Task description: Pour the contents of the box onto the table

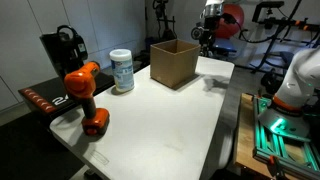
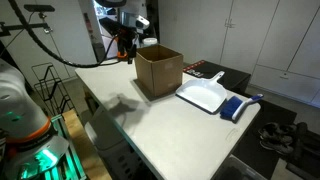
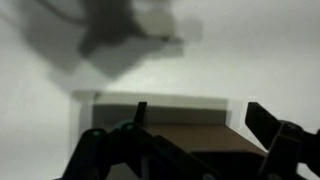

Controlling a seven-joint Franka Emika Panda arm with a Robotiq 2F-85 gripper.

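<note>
An open brown cardboard box (image 1: pixel 173 62) stands upright on the white table (image 1: pixel 160 125), near its far edge; its contents are hidden. It shows in both exterior views (image 2: pixel 158 72). My gripper (image 1: pixel 205 38) hangs in the air beside and a little above the box, apart from it (image 2: pixel 124 45). In the wrist view the box (image 3: pixel 190 145) lies ahead between my two fingers. The gripper (image 3: pixel 200 120) is open and holds nothing.
An orange drill (image 1: pixel 85 95), a white canister (image 1: pixel 122 72) and a black machine (image 1: pixel 62 48) stand at one end of the table. A white dustpan (image 2: pixel 205 97) with a blue brush (image 2: pixel 236 107) lies next to the box. Exercise gear stands behind.
</note>
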